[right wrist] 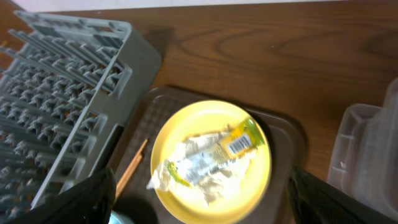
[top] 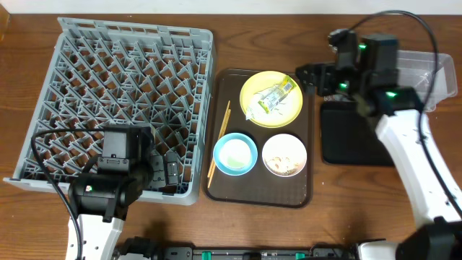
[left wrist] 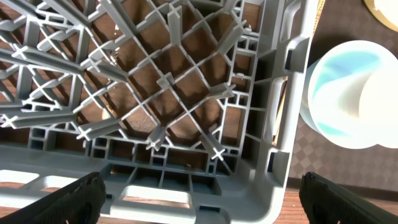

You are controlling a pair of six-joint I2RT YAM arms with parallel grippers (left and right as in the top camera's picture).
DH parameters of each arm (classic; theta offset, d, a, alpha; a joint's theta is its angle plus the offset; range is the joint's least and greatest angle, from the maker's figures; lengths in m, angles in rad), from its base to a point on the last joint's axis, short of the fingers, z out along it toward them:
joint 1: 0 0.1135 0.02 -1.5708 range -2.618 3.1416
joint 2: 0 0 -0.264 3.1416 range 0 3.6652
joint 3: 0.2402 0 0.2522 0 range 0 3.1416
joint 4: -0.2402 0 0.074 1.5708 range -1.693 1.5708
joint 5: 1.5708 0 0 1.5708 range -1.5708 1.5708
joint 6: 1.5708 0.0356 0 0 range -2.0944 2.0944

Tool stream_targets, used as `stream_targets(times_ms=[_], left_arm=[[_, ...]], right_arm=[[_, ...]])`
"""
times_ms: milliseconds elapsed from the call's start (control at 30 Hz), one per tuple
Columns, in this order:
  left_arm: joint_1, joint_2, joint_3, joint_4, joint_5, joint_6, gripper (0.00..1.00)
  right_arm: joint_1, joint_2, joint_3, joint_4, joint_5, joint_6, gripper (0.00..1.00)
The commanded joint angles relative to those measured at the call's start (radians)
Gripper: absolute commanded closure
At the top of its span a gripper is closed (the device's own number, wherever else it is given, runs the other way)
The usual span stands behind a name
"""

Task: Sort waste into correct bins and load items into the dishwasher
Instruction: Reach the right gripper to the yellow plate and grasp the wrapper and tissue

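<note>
Wrapper [right wrist: 208, 158] | crumpled on yellow plate [right wrist: 180, 124], on tray [top: 253, 189] | judged light, soft, crinkly, probably slippery film; pinch a raised fold mid-body | right claw [top: 309, 79] wide, empty, near plate's edge | left claw [top: 164, 172] wide, empty, over rack [top: 108, 79]

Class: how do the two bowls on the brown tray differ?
The light blue bowl sits beside the chopsticks; the cream-white bowl sits nearer the black tray. The light blue bowl holds a small white cup; the cream-white bowl holds beige food scraps. Both are round, upright, on the brown tray.
</note>
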Motion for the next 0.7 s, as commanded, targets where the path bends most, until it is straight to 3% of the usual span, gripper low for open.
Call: stream_targets(times_ms=[0,300,533,667], left_arm=[[-0.004,-0.002,0.026,-0.002,0.003,-0.005,0.00],[-0.004,-0.002,0.025,0.001,0.002,-0.005,0.00],[-0.004,-0.002,0.025,0.001,0.003,-0.005,0.00],[-0.004,-0.002,0.025,0.001,0.003,-0.005,0.00]], right_arm=[[0.100,0.081,0.020,0.038,0.150,0.102,0.16],[0.256,0.302,0.020,0.083,0.430,0.277,0.19],[0.284,0.449,0.020,0.141,0.430,0.448,0.29],[0.285,0.495,0.020,0.141,0.407,0.496,0.44]])
